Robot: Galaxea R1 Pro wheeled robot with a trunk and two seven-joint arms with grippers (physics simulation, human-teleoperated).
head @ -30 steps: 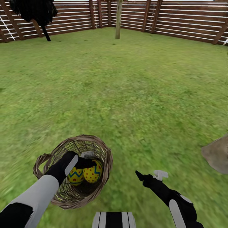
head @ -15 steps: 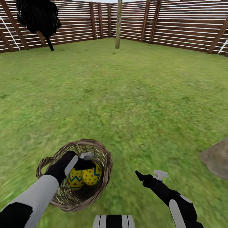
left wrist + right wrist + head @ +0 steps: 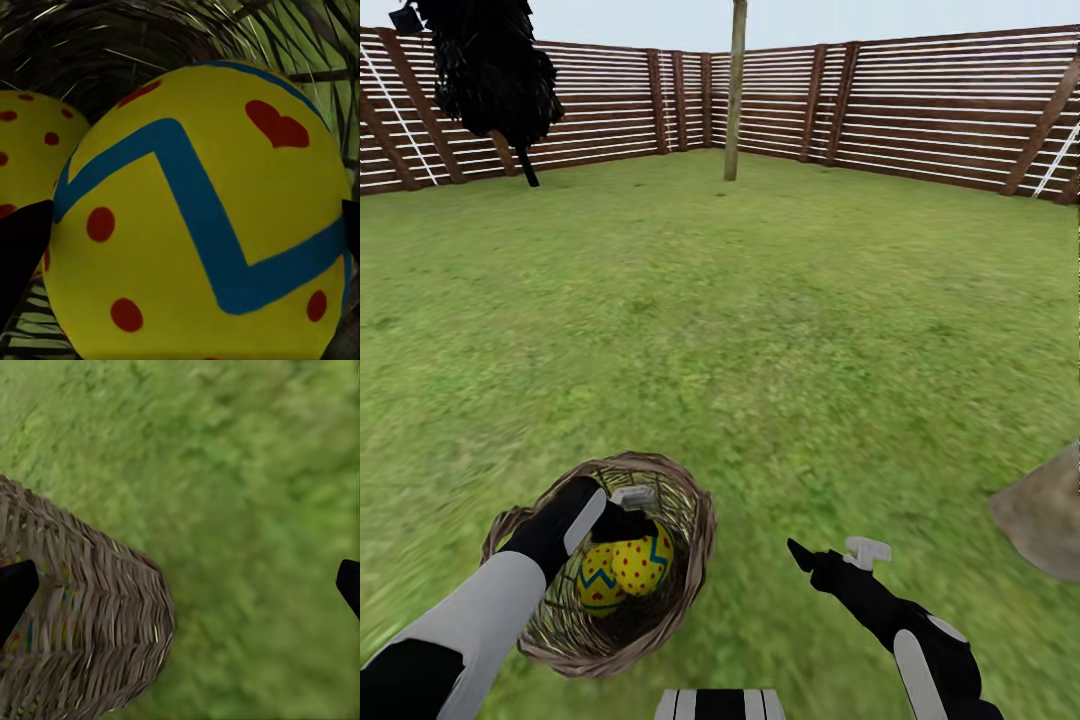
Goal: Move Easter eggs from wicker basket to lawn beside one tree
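Head view: your left arm angles down into the wicker basket (image 3: 610,560) on the lawn (image 3: 760,330), left gripper (image 3: 628,512) on the zigzag egg (image 3: 641,560); a second egg (image 3: 592,585) sits beside it. Right gripper (image 3: 838,552) hovers above grass, fingers spread, empty.

Left wrist view: fingertips (image 3: 19,247) flank the egg (image 3: 199,217), apparently clamped on it.

Right wrist view: basket wall (image 3: 82,622) just beside your open fingers.

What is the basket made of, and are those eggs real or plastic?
The basket looks like woven brown twigs, wicker: thin strands cross with gaps, and grass shows through them. The eggs look smooth and painted, bright yellow with red dots and a blue zigzag. That even, dull surface suggests plastic or painted wood, but the pictures can't settle which.
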